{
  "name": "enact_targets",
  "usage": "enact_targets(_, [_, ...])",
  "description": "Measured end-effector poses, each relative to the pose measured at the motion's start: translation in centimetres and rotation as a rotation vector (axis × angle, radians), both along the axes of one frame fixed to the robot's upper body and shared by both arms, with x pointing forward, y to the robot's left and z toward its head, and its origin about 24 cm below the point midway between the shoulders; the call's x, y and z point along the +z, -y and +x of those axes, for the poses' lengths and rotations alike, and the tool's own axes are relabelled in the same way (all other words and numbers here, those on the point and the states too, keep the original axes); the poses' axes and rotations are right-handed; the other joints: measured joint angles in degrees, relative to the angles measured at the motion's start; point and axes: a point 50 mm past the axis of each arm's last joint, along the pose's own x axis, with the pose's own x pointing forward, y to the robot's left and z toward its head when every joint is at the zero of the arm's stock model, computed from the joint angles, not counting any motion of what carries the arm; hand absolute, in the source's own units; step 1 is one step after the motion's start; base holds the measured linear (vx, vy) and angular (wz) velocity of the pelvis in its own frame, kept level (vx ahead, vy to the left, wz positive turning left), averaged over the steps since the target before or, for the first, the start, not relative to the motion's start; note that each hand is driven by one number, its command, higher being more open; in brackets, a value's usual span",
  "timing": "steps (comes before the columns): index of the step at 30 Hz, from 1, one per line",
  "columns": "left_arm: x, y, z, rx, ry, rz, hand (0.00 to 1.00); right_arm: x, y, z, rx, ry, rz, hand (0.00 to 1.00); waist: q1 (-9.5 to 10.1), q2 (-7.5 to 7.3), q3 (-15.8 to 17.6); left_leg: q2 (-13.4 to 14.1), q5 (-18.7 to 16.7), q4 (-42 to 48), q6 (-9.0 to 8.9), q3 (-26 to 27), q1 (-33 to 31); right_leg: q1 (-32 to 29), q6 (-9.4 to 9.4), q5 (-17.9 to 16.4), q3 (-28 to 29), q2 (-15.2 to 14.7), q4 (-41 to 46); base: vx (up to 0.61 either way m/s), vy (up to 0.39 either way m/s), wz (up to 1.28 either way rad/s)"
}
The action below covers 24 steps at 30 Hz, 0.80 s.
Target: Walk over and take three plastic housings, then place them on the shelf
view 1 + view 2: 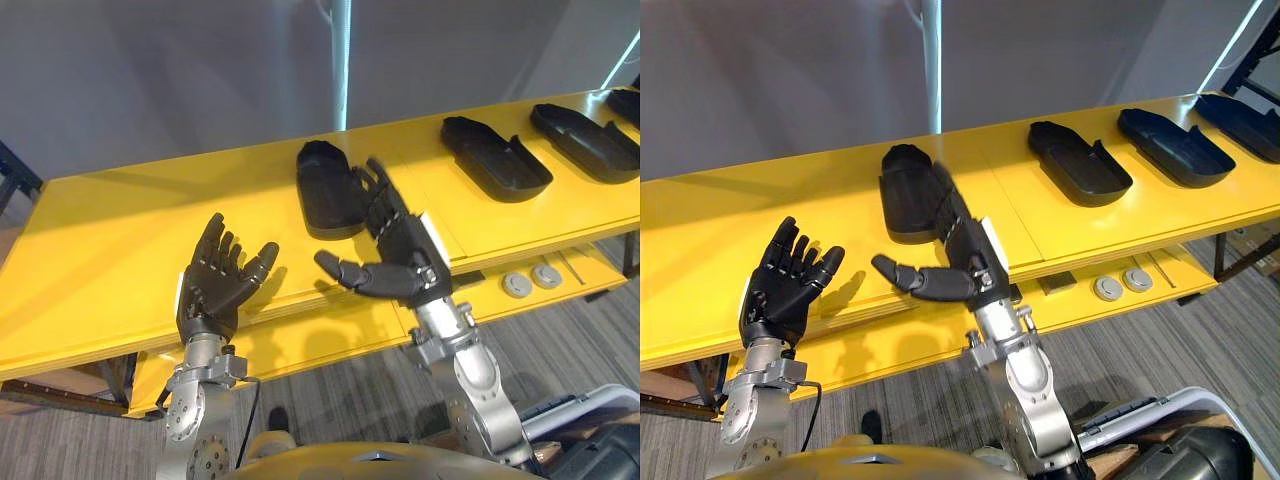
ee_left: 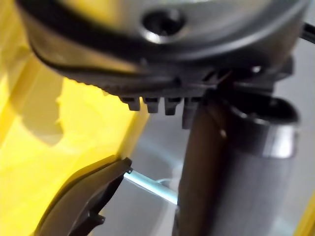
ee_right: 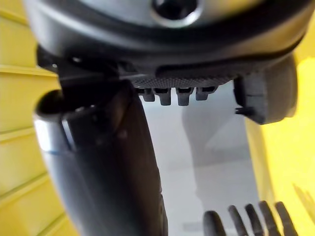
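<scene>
Housings of black moulded plastic lie in a row on a long yellow desk, each a shallow, elongated shell with its hollow side up. The nearest black housing sits at about twelve o'clock in the head views. A second housing lies at two o'clock from it, well apart. A third housing is just beyond the second, and a fourth housing is cut by the frame edge at the far end.

The right hand hangs over the desk's front edge, at five o'clock from the nearest housing. Its fingers are stretched out straight, gripping nothing, and point toward twelve o'clock. They overlap that housing's right rim, though they are well above it and do not touch it. The thumb juts out sideways toward nine o'clock.

The left hand stands upright at eight o'clock from the nearest housing and clear of it. Its fingers are loosely spread and slightly bent, and it is empty.

Below the desk top runs a lower yellow shelf. Two round grey discs lie on it side by side, at four o'clock from the right hand. Grey carpet floor shows beneath.
</scene>
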Motion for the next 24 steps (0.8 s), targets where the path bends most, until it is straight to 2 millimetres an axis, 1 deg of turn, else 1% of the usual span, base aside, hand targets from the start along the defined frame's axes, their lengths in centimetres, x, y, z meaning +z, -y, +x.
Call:
enact_targets(3, [0.1,-0.2,0.0,0.028,0.001,-0.002,1.0,-0.2,-0.3,-0.3,0.026,-0.019,0.025,1.0,-0.41,-0.02,0.01,0.01,-0.3,0.0,-0.17,0.64,0.47,0.07,0.0,-0.01,0.71,-0.04,-0.02,0.02,-0.012,-0.09])
enact_targets(9, [0.2,0.0,0.0,0.062,-0.015,-0.002,1.0,-0.4,-1.4,-0.4,0.072,-0.023,0.027,1.0,-0.34,-0.02,0.0,-0.02,-0.44,-0.01,-0.11,0.75,0.71,0.26,-0.04,-0.05,0.74,-0.1,0.0,0.0,-0.001,-0.02])
enact_targets(10, [0.2,0.1,0.0,0.072,-0.022,0.028,1.0,-0.5,-1.8,-0.3,0.091,-0.026,0.026,1.0,-0.39,-0.03,-0.01,-0.03,-0.42,-0.01,-0.1,0.66,0.72,0.31,-0.04,-0.05,0.68,-0.11,0.01,0.0,0.0,0.0])
enact_targets(14, [0.4,0.4,0.2,0.075,-0.018,0.052,1.0,-0.9,-3.2,0.6,0.156,-0.029,0.01,1.0,-0.36,-0.01,-0.03,-0.22,-0.32,-0.01,0.01,-0.32,0.88,1.24,-0.03,-0.06,-0.39,-0.21,-0.03,-0.02,-0.009,0.13])
enact_targets(17, [0.4,0.6,0.3,0.074,-0.025,0.051,1.0,-0.8,-4.7,1.3,0.21,-0.02,-0.002,1.0,0.14,0.05,-0.11,-0.34,0.0,-0.03,0.08,-1.76,0.68,1.64,-0.18,-0.23,-1.76,-0.19,-0.06,-0.03,-0.01,0.2])
enact_targets(19, [0.3,0.6,0.3,0.076,-0.029,0.05,1.0,-0.9,-5.4,1.3,0.226,-0.03,-0.006,1.0,0.56,0.06,-0.12,-0.38,0.13,-0.03,0.07,-2.41,0.67,2.12,-0.22,-0.29,-2.42,-0.16,-0.12,-0.02,-0.018,0.21])
enact_targets(20, [0.3,0.6,0.3,0.077,-0.03,0.049,1.0,-1.3,-5.9,1.5,0.228,-0.052,-0.013,1.0,1.23,0.12,-0.23,-0.46,0.28,-0.03,0.06,-2.99,0.65,2.48,-0.22,-0.37,-3.02,-0.15,-0.11,-0.01,-0.017,0.2])
enact_targets(23, [0.3,0.6,0.2,0.08,-0.033,0.049,1.0,-2.5,-6.7,2.2,0.205,-0.128,-0.041,1.0,1.65,0.36,-0.4,-0.64,0.57,-0.05,0.12,-4.17,0.52,3.17,-0.28,-0.59,-4.24,-0.16,-0.13,-0.02,-0.018,0.23])
enact_targets(24, [0.2,0.6,0.2,0.082,-0.036,0.05,1.0,-3.2,-6.8,2.6,0.18,-0.173,-0.052,1.0,2.05,0.53,-0.73,-0.7,0.73,-0.05,0.15,-4.65,0.3,3.25,-0.58,-0.91,-4.7,-0.16,-0.09,-0.03,-0.016,0.21])
